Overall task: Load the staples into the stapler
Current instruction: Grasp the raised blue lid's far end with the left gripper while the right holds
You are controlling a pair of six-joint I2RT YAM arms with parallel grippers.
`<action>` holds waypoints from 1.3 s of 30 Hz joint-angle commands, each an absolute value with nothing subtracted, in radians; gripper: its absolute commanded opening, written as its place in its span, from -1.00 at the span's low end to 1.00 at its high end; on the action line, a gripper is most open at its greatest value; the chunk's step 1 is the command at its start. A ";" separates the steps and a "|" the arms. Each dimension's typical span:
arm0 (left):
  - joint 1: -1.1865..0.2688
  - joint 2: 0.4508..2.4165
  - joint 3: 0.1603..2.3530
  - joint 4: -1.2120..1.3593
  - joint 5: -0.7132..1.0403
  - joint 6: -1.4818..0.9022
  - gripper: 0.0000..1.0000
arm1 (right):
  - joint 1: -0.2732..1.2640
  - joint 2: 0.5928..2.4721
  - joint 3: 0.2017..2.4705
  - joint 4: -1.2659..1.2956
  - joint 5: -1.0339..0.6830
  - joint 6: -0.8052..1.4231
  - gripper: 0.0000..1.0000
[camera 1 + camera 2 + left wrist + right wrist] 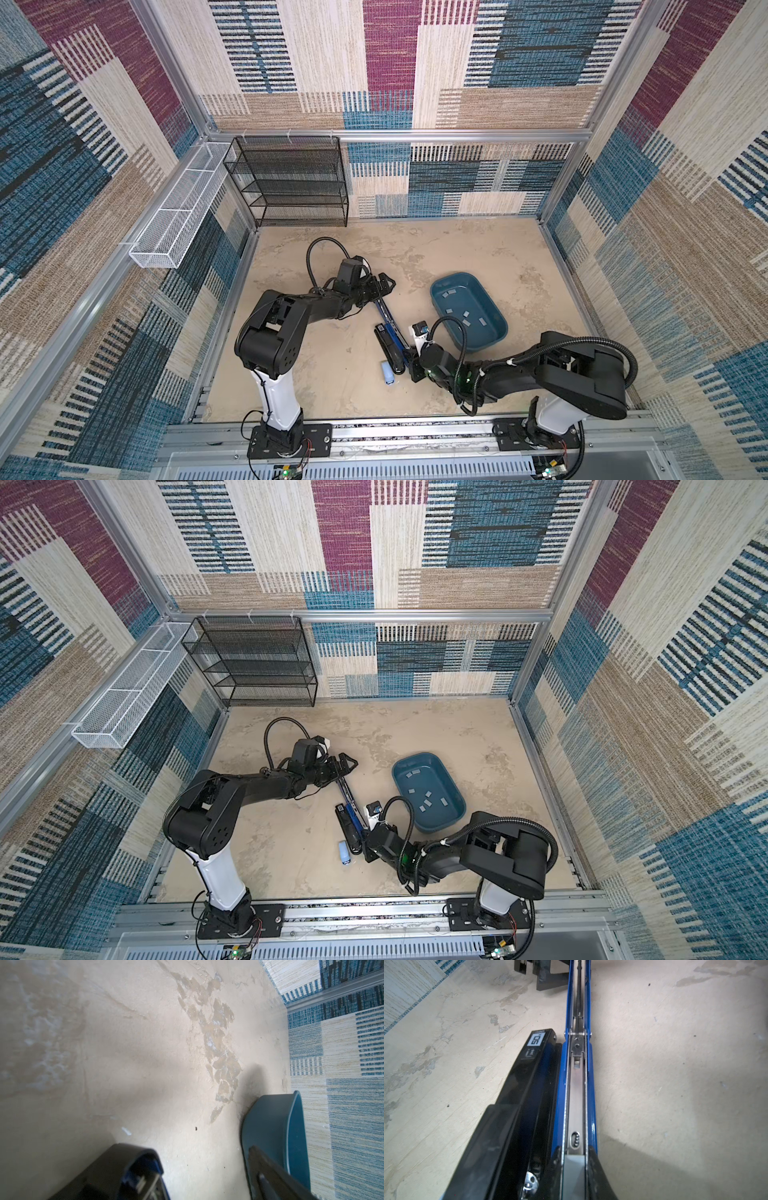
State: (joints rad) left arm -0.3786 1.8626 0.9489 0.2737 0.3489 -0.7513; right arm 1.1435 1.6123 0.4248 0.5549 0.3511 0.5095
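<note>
- Grey metal, flat and pale: one strip of staples (574,1176) shows in the right wrist view, lying in the stapler's channel, with the fingers of the right gripper (574,1153) closed on the stapler from outside the channel walls.
- Its long axis lies in line with the silver channel of the stapler (577,1088), between the two blue rails at the channel's near end. I cannot tell whether it is fully seated.
- In both top views this strip is hidden under the right gripper (409,359).
- The stapler (390,345) lies folded open near the middle of the table (332,374). Its black half is beside the blue channel, and its length runs on a slant from the right gripper away and leftward to the left gripper (384,286).
- The left gripper (193,1149) stands wide, fingers far apart, with the blue far end of the stapler against one finger.
- The loose staples (466,322) are short light-grey rectangles. They lie scattered flat on the floor of a blue tub (469,299) just right of the stapler, pointing every which way.
- A small pale-blue box (96,372) lies on the table beside the stapler's near end.
</note>
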 commanded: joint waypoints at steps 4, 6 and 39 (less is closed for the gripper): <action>-0.356 1.859 1.001 0.134 0.335 -0.695 0.60 | 1.146 1.614 0.386 0.637 0.366 0.451 -0.83; -0.356 1.849 0.998 0.162 0.352 -0.687 0.46 | 1.146 1.612 0.377 0.647 0.375 0.450 -0.82; -0.499 1.606 0.747 0.524 0.372 -0.459 -0.05 | 1.146 1.611 0.329 0.742 0.371 0.417 -0.80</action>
State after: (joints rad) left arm -0.4915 1.6176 0.7509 0.4591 0.3786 -0.5144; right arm 1.1450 1.6115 0.3367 0.6971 0.3668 0.4183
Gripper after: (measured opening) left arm 0.479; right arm 0.194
